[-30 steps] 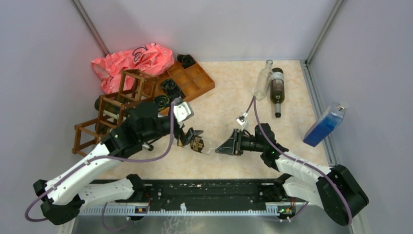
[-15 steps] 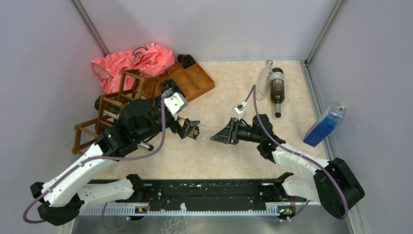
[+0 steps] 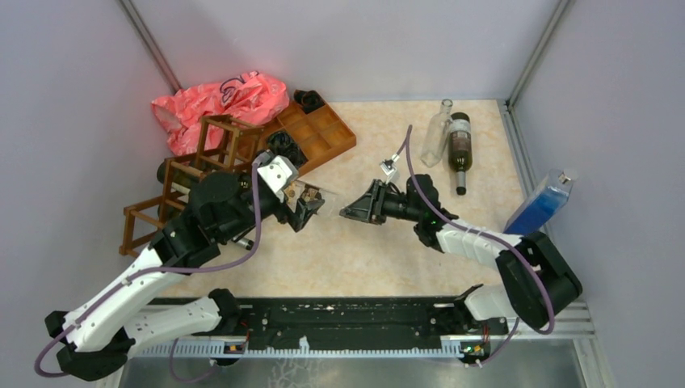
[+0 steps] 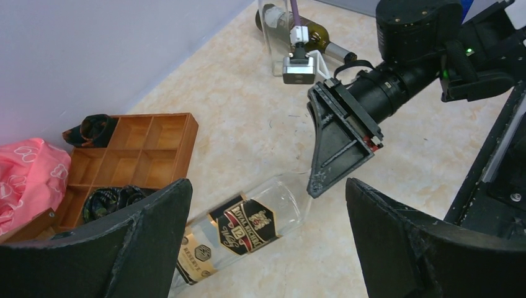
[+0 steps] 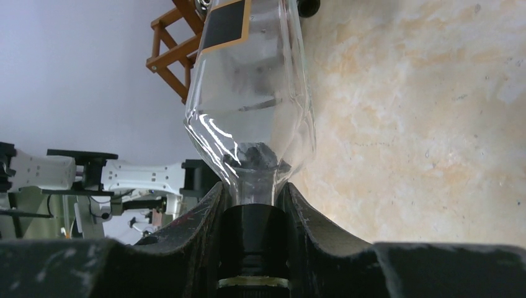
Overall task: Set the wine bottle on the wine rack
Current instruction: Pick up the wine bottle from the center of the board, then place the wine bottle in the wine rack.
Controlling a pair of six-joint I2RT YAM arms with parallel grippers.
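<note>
Your right gripper (image 5: 254, 202) is closed on the neck of the wine bottle (image 4: 245, 225). The bottle's long axis runs between 9 and 10 o'clock, with the base toward the wine rack (image 3: 212, 139). Your left gripper (image 4: 267, 198), wide open over the body, is nearer to the rack.
</note>
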